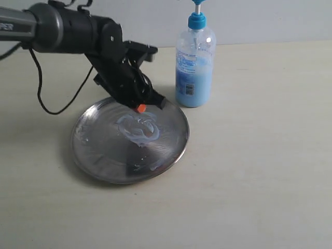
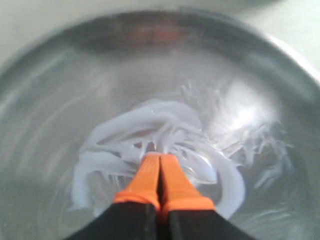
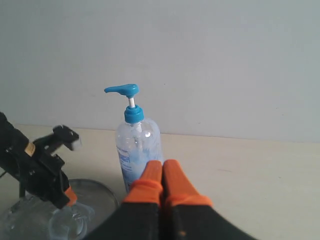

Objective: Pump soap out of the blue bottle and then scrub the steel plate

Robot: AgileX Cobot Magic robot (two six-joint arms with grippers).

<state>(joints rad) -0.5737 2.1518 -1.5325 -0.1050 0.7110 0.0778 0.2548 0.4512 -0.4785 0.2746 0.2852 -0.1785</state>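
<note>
Just a pale beige table (image 1: 259,181), smooth and matte, filling nearly all of the exterior view from the near edge to the far one. Meets at the back a plain grey-white wall (image 1: 270,21), unmarked and evenly lit. Shows again in the right wrist view as a light band beneath that same blank wall. Appears in the left wrist view only as blurred pale corners.

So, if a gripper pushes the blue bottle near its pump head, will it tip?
The blue bottle is tall and narrow, so a high push would probably tip it. The soap fills most of it, so it is likely heavy and steadier if pushed low. Its smooth plastic may slip.
</note>
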